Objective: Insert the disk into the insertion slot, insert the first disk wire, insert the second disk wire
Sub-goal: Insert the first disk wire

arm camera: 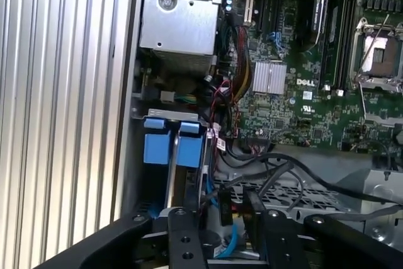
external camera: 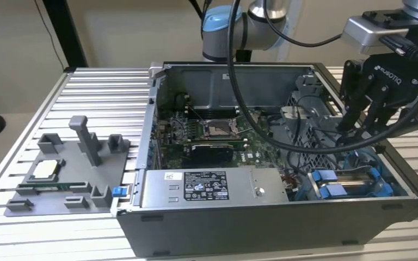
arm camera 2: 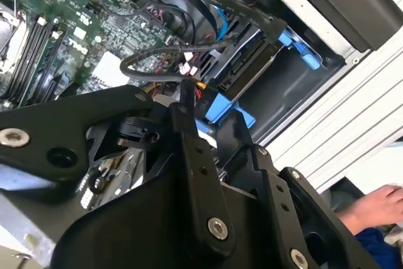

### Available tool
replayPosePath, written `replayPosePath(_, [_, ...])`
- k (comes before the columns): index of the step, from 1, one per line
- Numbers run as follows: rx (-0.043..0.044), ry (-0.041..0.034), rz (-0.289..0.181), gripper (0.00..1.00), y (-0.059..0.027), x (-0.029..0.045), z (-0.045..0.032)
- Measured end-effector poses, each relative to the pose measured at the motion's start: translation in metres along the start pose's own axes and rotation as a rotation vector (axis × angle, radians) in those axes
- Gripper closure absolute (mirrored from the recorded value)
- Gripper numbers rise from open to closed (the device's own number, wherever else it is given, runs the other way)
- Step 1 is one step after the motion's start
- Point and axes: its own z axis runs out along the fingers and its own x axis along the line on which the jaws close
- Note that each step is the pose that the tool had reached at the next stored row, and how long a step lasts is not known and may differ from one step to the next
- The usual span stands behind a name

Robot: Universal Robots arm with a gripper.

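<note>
1. A big grey metal computer case lies open on a ribbed silver table.
2. The flat silver disk, in its bright blue plastic frame, sits inside the grey insertion slot. That is the case corner on the exterior view's right.
3. The black gripper hangs just above the disk.
4. Its fingers are spread apart and hold nothing.
5. A small black wire plug lies between them; I cannot tell if they touch it.
</note>
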Motion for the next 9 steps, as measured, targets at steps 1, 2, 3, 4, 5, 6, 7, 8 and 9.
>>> replayPosePath(1, [0.0000, -0.0001, -0.001, 0.00, 0.0000, 0.0000, 0.0000])
replayPosePath(2, [-0.0001, -0.0002, -0.001, 0.00, 0.0000, 0.0000, 0.0000])
replayPosePath(3, [-0.0001, -0.0002, -0.001, 0.00, 0.0000, 0.0000, 0.0001])
replayPosePath(4, [0.0000, -0.0001, -0.001, 0.00, -0.0001, 0.0001, 0.0001])
replayPosePath(5, [0.0000, -0.0001, -0.002, 0.00, -0.0001, 0.0001, 0.0001])
replayPosePath(6, [0.0000, -0.0006, -0.002, 0.00, -0.0001, 0.0001, 0.0002])
replayPosePath(7, [0.0001, -0.0016, -0.003, 0.00, -0.0002, 0.0001, 0.0005])
replayPosePath(8, [0.0001, -0.0028, -0.003, 0.00, -0.0002, 0.0001, 0.0006])
replayPosePath(9, [0.0003, -0.0041, -0.004, 0.00, -0.0002, 0.0001, 0.0008])
